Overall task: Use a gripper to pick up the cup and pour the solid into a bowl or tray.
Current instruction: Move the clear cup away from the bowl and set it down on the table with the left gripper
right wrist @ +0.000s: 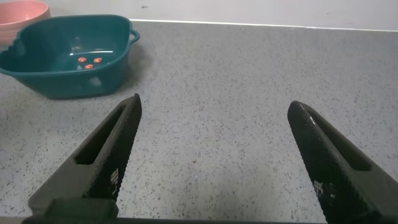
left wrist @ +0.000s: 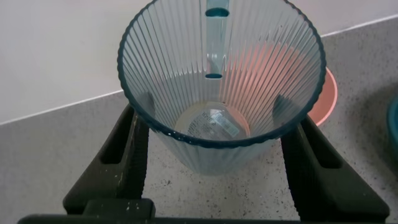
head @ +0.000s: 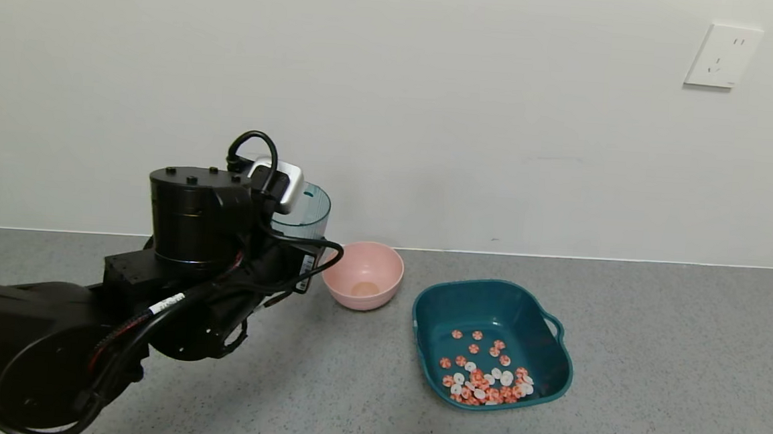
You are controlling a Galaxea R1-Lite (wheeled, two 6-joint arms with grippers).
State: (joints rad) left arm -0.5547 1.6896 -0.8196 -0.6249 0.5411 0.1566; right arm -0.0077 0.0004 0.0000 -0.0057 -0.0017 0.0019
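Observation:
My left gripper (head: 290, 248) reaches in from the left, and its jaws stand against both sides of the translucent blue-green ribbed cup (head: 311, 211). In the left wrist view the cup (left wrist: 217, 134) is upright between the fingers (left wrist: 127, 149) and empty, with only a label showing on its bottom. The orange-red and white discs (head: 487, 381) lie in the near part of the dark teal tray (head: 429, 354), right of the cup. My right gripper (right wrist: 215, 106) is open and empty over bare table, out of the head view. The tray (right wrist: 68, 81) lies far from it, with a few discs (right wrist: 89, 61) showing.
A round pink bowl (head: 362, 282) stands between the cup and the tray, just beyond the cup in the left wrist view (left wrist: 324, 99). The grey speckled table (head: 652, 367) meets a white wall at the back. A wall socket (head: 723, 56) is up at the right.

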